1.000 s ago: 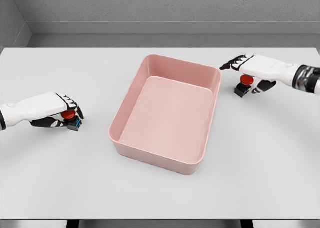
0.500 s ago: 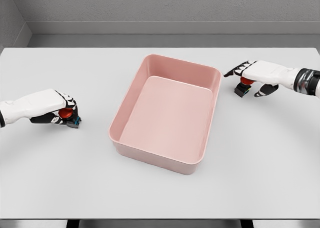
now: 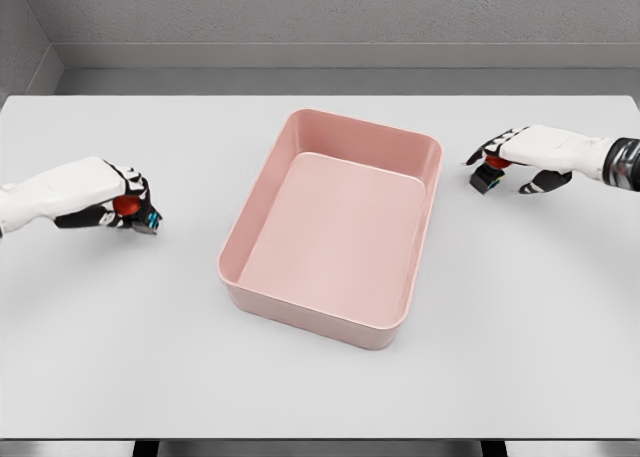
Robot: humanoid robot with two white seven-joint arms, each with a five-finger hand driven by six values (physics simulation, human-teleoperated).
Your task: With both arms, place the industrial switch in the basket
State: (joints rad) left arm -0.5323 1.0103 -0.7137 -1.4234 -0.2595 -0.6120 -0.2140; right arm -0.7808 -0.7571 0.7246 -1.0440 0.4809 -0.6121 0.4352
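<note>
Industrial switches [image 3: 139, 214] [image 3: 487, 176], small, rigid and probably light, the left one gripped around its body by left hand [image 3: 112, 202], the right one with right hand [image 3: 520, 157] still open around it, flanking the basket [image 3: 330, 325].

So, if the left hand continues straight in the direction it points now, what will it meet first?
The left hand points right, toward the pink basket. Its near-left wall likely comes first; only bare table lies between, though depth is uncertain.

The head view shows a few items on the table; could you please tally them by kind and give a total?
Industrial switches: 2, a left switch and a right switch
Pink basket: 1
Total: 3
</note>
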